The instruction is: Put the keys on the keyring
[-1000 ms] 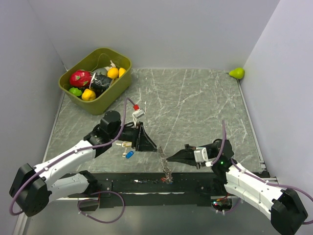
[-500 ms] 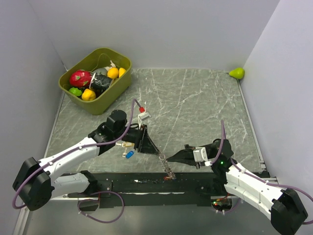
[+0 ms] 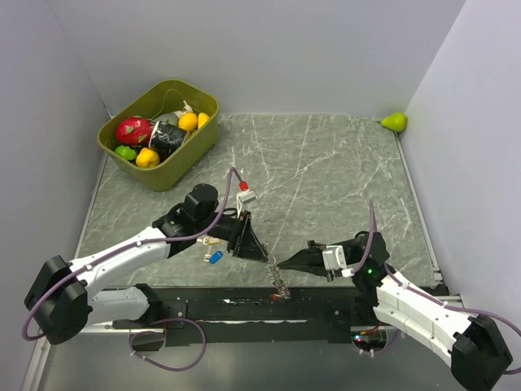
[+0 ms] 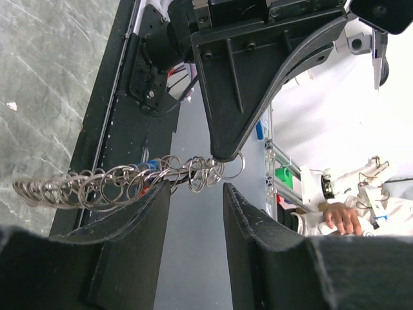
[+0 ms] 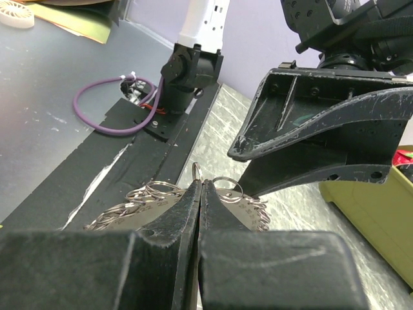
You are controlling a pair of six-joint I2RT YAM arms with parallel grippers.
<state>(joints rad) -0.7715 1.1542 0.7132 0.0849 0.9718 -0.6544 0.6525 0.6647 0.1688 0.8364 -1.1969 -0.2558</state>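
The keyring [image 3: 278, 281], a string of thin silvery rings, hangs at the table's front edge. My right gripper [image 3: 282, 263] is shut on it. In the right wrist view its closed fingertips [image 5: 200, 187] pinch the keyring [image 5: 155, 192] from the side. My left gripper [image 3: 262, 254] is open just left of that grip. In the left wrist view the keyring [image 4: 116, 187] runs across just past my left gripper [image 4: 197, 194], and nothing lies between its fingers. Two keys rest on the table under the left wrist, one blue [image 3: 216, 257] and one beige [image 3: 206, 241].
An olive bin [image 3: 195, 99] of toy fruit stands at the back left. A green pear [image 3: 395, 121] lies in the back right corner. A black strip [image 3: 236, 308] runs along the front edge, between the arm bases. Grey walls close in the table.
My left gripper has moved right and nearer, up to the right gripper and the keyring, and its jaws have narrowed a little. The right gripper has stayed put.
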